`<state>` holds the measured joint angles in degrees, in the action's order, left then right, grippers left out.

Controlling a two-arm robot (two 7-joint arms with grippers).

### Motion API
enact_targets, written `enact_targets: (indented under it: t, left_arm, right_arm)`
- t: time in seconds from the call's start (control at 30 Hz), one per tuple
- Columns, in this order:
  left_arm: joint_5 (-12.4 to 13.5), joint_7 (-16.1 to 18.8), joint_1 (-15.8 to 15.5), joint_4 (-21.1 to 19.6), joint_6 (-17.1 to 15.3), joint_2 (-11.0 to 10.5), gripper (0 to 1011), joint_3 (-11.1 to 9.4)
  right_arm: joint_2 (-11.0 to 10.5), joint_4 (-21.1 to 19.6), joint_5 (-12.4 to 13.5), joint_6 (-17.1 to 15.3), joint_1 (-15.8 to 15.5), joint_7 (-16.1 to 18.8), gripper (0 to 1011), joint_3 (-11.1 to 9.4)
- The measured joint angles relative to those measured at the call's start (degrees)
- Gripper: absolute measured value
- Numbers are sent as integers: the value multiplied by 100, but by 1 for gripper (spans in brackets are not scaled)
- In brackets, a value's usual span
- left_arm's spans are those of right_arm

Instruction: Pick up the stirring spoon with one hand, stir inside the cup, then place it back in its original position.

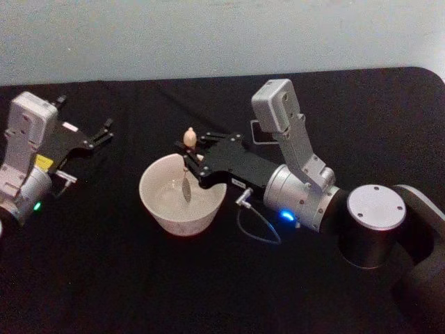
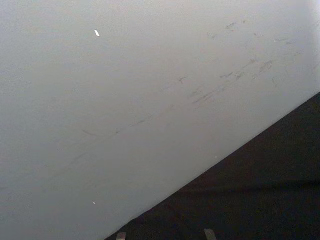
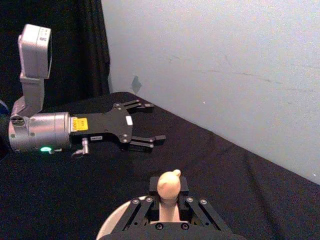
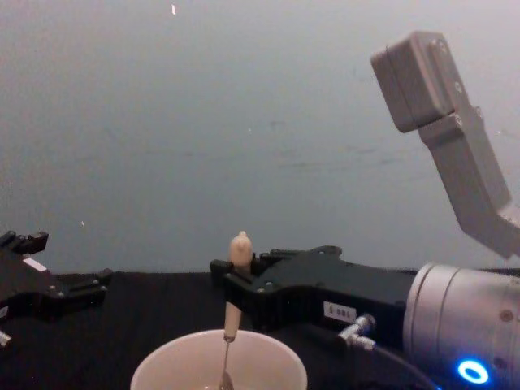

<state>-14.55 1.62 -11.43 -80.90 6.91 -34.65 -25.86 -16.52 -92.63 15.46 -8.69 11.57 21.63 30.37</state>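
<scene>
The right tool [image 1: 189,161] is closed on the stirring spoon [image 1: 188,139]. Its black fingers [image 3: 186,199] clamp the pale wooden handle just below the rounded tip, which stands proud above them. The spoon hangs nearly upright. Its thin metal shaft runs down from the handle past the rim, and its small bowl sits low inside the cup [image 1: 149,202]. Whether the bowl touches the cup floor cannot be told. The chest view shows the same grip from the side: right tool [image 4: 236,286], spoon [image 4: 239,248], cup rim [image 4: 162,367] directly below. The right arm reaches in from the robot's right, with the tool body above the cup's right rim. The cream-white cup stands on the black surface [image 1: 104,278], near its middle. The left tool [image 1: 85,113] lies to the left of the cup and well apart from it, fingers spread wide and holding nothing; the right wrist view shows it [image 3: 155,122] with its jaws apart. A pale wall [image 1: 208,35] bounds the far edge of the surface.
</scene>
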Motion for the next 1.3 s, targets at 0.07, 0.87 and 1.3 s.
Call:
enact_targets:
  t: [0.07, 0.87, 1.3]
  left_arm:
    - [0, 0, 0, 0, 0, 0, 1001, 0]
    - [0, 0, 0, 0, 0, 0, 1001, 0]
    - [0, 0, 0, 0, 0, 0, 1001, 0]
  right_arm:
    - [-2, 1, -4, -1, -1, -4, 197, -15]
    - [-359, -931, 601, -57, -217, 115, 197, -540]
    - [-753, -1448, 1054, 5, -282, -54, 197, -1018]
